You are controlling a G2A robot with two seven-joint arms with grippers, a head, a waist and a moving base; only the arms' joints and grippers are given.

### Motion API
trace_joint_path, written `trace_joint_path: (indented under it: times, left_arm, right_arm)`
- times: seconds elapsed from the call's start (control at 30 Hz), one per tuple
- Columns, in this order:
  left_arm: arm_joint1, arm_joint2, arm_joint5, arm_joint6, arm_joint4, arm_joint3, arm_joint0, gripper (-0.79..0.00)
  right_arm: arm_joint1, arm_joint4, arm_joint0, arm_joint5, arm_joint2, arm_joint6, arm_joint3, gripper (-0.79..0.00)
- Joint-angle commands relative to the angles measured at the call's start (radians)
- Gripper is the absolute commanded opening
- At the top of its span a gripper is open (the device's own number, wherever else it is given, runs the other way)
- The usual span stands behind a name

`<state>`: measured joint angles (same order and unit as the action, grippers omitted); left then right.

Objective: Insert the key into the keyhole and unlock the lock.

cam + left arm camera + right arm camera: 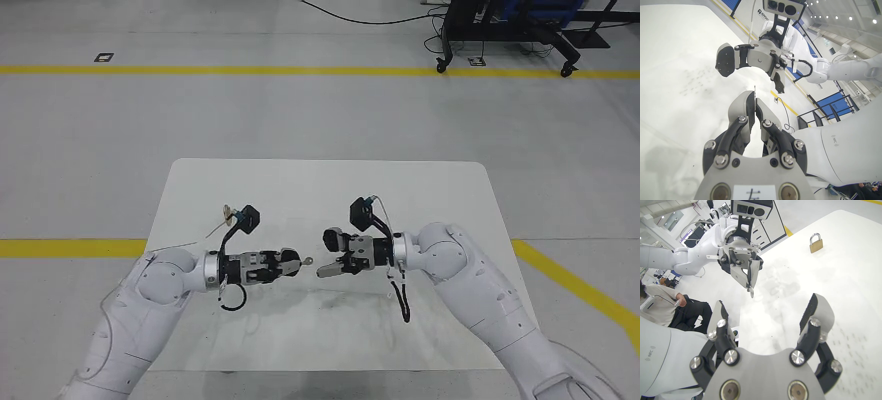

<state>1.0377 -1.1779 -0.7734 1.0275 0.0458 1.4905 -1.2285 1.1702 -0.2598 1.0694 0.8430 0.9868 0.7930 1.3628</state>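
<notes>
**Key clenched in the left gripper, right gripper open to receive it**

In the middle of the top view the two grippers face each other tip to tip above the table (pixel 430 190), near but not touching. The left gripper (pixel 755 98) is clenched on the key (pixel 752 293). Only a short metal end juts past its fingertips. In the right wrist view that end looks like the rounded head with its hole, so the blade seems buried between the pads. The right gripper (pixel 768 304) is released, jaws spread wide, with nothing in them. The padlock (pixel 816 245) sits on the table left of centre in the top view, well apart from both grippers, with its shackle closed.

My reading is that this is a hand-over, meant to leave the blade free for the keyhole. To do it well, the right gripper should bring its pads (pixel 806 311) square to the flat faces of the key, not its edges. It should take the exposed head fully, since a thin key pinched on a sliver will swivel or drop. The left should loosen only once the right is firmly clamped, then draw straight back along the key's line. The padlock is loose on the table and will likely need the freed left gripper to steady it
</notes>
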Motion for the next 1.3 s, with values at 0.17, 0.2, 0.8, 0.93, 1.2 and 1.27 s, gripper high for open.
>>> trace_joint_path:
  times: [0.17,0.2,0.8,0.93,1.2,1.27]
  left_arm:
    - [-0.001,0.024,-0.015,-0.021,-0.017,0.001,0.007,-0.785]
    - [-0.002,0.026,-0.016,-0.023,-0.018,0.000,0.008,-0.785]
    - [-0.011,0.049,-0.014,-0.081,-0.087,-0.003,0.018,-0.785]
    - [-0.013,0.057,-0.011,-0.076,-0.073,-0.005,0.022,0.000]
    - [-0.017,0.053,-0.003,-0.076,-0.064,-0.013,0.029,0.000]
    - [-0.017,0.053,-0.003,-0.076,-0.064,-0.013,0.029,0.000]
  right_arm:
    - [0.005,0.043,-0.026,-0.033,-0.041,0.018,-0.024,-0.486]
    - [0.006,0.048,-0.029,-0.035,-0.046,0.019,-0.028,-0.493]
    - [0.002,0.096,-0.051,-0.019,-0.084,0.038,-0.049,-0.785]
    - [-0.001,0.100,-0.051,-0.014,-0.087,0.035,-0.051,-0.785]
    - [-0.019,0.102,-0.027,0.039,-0.029,-0.027,-0.057,-0.785]
    - [-0.029,0.098,-0.008,0.063,0.008,-0.053,-0.057,-0.785]
